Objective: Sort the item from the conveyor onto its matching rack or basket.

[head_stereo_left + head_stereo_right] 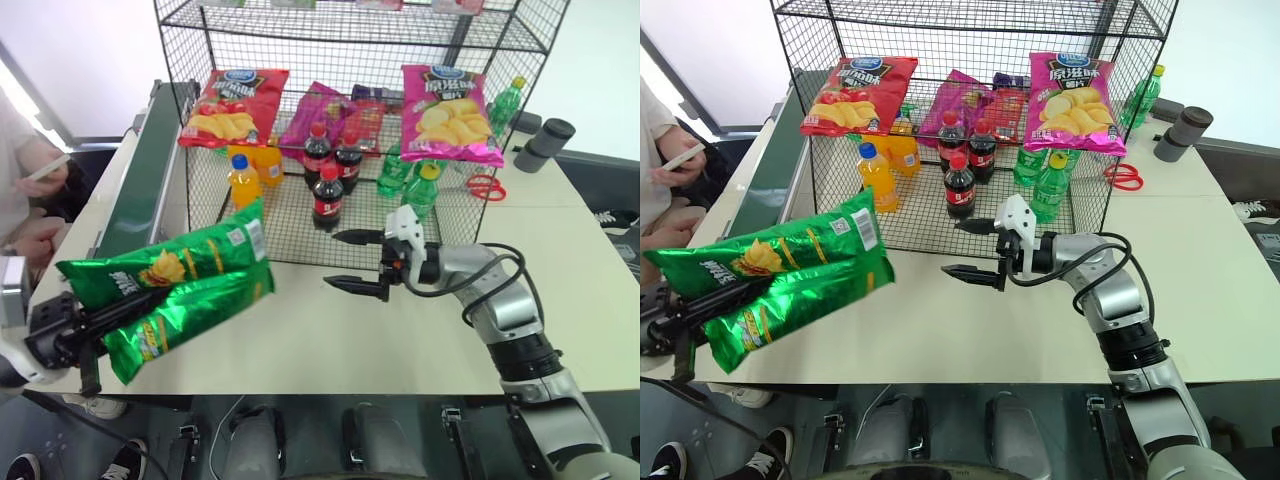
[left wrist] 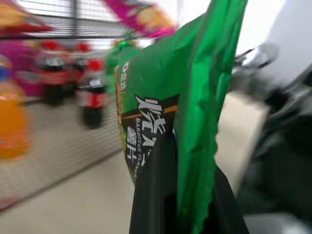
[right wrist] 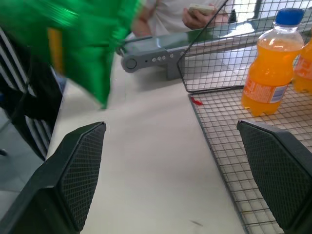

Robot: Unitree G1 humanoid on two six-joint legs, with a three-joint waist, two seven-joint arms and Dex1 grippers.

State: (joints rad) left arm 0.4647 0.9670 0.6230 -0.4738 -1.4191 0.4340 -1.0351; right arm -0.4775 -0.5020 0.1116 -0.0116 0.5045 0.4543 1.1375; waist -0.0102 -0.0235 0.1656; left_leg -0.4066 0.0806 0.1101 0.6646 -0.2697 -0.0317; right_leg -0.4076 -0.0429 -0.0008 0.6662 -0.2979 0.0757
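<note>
The item, a large shiny green crisp bag (image 1: 180, 285), hangs above the table's near left corner, lying roughly level. My left gripper (image 1: 135, 305) is shut on the bag's lower end; in the left wrist view its black fingers (image 2: 156, 195) pinch the green foil (image 2: 190, 97). My right gripper (image 1: 345, 262) stands open at mid-table, pointing left toward the bag, with nothing between its pads (image 3: 78, 165). The dark green conveyor (image 1: 140, 180) runs along the table's left side. The black wire rack (image 1: 290, 225) stands just behind both grippers.
On the rack's upper tier lie a red crisp bag (image 1: 235, 105) and a pink crisp bag (image 1: 450, 110). Below stand cola bottles (image 1: 328, 195), orange bottles (image 3: 270, 73) and green bottles (image 1: 425, 190). Red scissors (image 1: 485, 187) and grey cylinders (image 1: 545, 140) lie right. A person (image 1: 30, 180) sits left.
</note>
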